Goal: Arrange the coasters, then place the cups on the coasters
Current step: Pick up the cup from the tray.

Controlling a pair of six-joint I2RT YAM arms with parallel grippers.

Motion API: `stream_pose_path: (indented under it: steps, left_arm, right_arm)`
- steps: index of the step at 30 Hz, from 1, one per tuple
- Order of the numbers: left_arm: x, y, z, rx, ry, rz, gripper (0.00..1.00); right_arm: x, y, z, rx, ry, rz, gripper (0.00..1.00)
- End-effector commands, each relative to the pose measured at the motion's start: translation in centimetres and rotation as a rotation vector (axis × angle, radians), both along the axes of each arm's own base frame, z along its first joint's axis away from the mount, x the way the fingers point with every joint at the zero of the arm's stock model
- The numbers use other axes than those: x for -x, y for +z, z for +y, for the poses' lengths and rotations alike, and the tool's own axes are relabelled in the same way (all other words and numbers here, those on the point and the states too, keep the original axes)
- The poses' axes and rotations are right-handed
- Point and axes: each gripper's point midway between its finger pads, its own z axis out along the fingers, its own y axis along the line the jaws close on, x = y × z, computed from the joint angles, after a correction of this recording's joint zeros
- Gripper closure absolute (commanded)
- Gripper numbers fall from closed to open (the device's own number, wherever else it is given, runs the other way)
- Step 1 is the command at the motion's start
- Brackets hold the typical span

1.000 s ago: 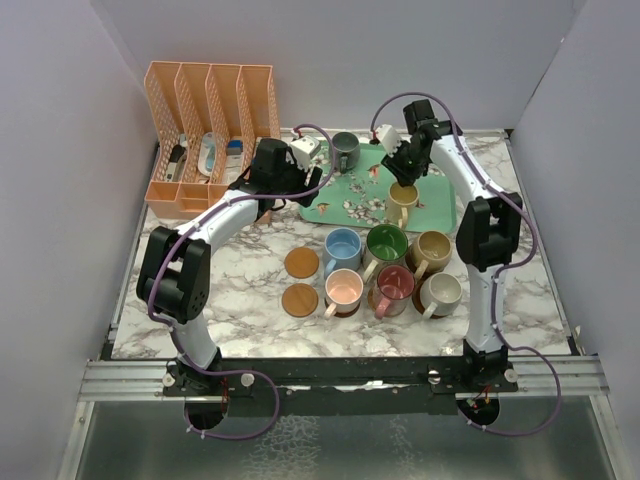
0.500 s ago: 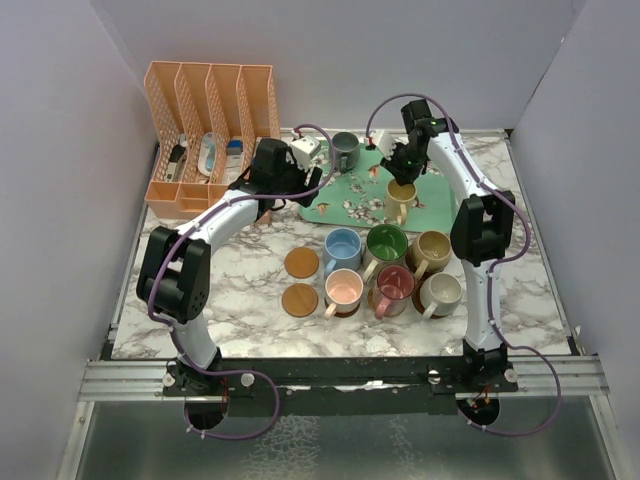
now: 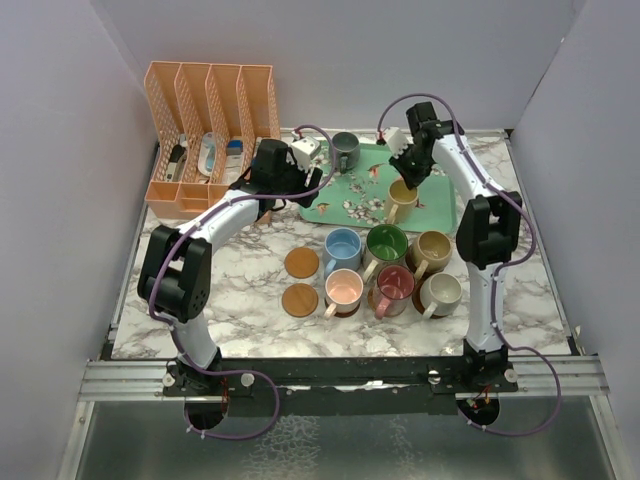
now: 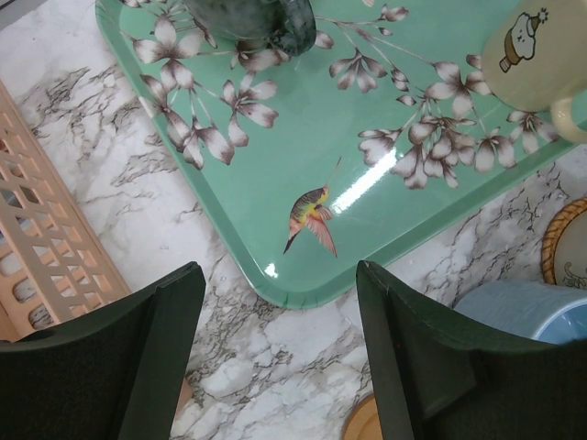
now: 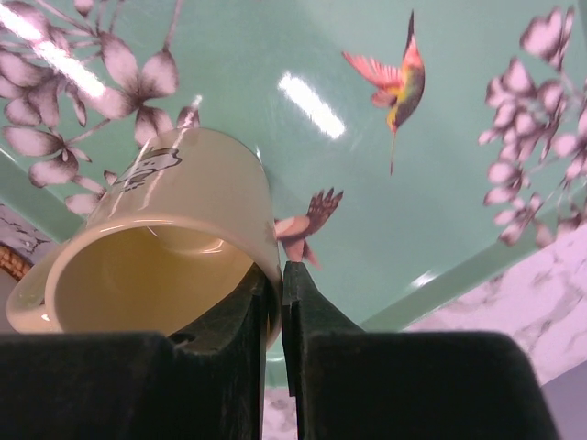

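Observation:
A yellow cup (image 3: 402,200) (image 5: 165,229) stands on the teal floral tray (image 3: 345,205). My right gripper (image 3: 408,178) (image 5: 275,270) is shut on its rim, one finger inside the cup and one outside. A grey cup (image 3: 345,150) (image 4: 248,18) stands at the tray's far end. My left gripper (image 3: 310,185) (image 4: 280,275) hovers open and holds nothing over the tray's near left corner (image 4: 303,284). Two bare tan coasters (image 3: 301,263) (image 3: 299,299) lie on the marble. Beside them stand blue (image 3: 343,245), green (image 3: 386,241), tan (image 3: 433,247), pink (image 3: 344,288), dark red (image 3: 395,283) and cream (image 3: 441,291) cups.
An orange file rack (image 3: 210,130) holding small items stands at the back left, close to my left arm. Grey walls close in the table on three sides. Brown coaster edges show beneath the pink and dark red cups.
My right gripper's jaws have closed onto the yellow cup's rim, and its wrist has shifted slightly. The left arm has not moved.

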Motion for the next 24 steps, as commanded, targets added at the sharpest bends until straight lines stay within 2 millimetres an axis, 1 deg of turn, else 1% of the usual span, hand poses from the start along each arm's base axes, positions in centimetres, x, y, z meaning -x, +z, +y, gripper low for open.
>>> stream_pose_path:
  steps: [1, 4, 6, 8, 10, 11, 13, 16, 19, 21, 24]
  left_arm:
    - [-0.8, 0.8, -0.2, 0.0, -0.003, -0.027, 0.29]
    - [-0.8, 0.7, -0.1, -0.001, -0.002, -0.024, 0.29]
    - [-0.8, 0.7, -0.1, -0.002, -0.002, -0.023, 0.29]
    - [-0.7, 0.5, -0.1, -0.002, -0.002, -0.02, 0.29]
    - [-0.7, 0.6, -0.1, -0.002, -0.003, -0.021, 0.29]
    - [-0.7, 0.5, -0.1, -0.001, -0.005, -0.019, 0.29]
    - [-0.6, 0.5, -0.1, -0.002, -0.005, -0.018, 0.29]
    - [-0.5, 0.4, -0.1, -0.003, -0.006, -0.018, 0.29]
    - [-0.3, 0.5, 0.0, -0.003, -0.007, -0.02, 0.29]
    - [-0.3, 0.6, 0.0, -0.001, -0.007, -0.022, 0.29]
    - [-0.3, 0.8, 0.0, 0.001, -0.006, -0.026, 0.29]
  right_arm:
    - [2.0, 1.2, -2.8, 0.027, -0.183, 0.012, 0.91]
    - [3.6, 1.2, -2.2, -0.012, -0.188, 0.046, 0.91]
    - [4.0, 1.7, -1.9, -0.036, -0.198, 0.052, 0.85]
    - [3.8, 2.2, -1.9, -0.046, -0.204, 0.038, 0.76]
    - [3.3, 2.5, -1.8, -0.048, -0.192, 0.017, 0.68]
    - [3.0, 2.6, -1.8, -0.046, -0.183, 0.009, 0.65]
    - [2.4, 2.7, -1.7, -0.045, -0.153, -0.002, 0.62]
    - [1.8, 2.2, -1.5, -0.039, -0.102, -0.005, 0.59]
    - [1.5, 1.4, -1.5, -0.022, -0.048, 0.0, 0.59]
    - [1.5, 0.9, -1.6, -0.016, -0.03, 0.01, 0.6]
    - [2.0, 0.3, -1.4, -0.019, -0.007, 0.043, 0.64]
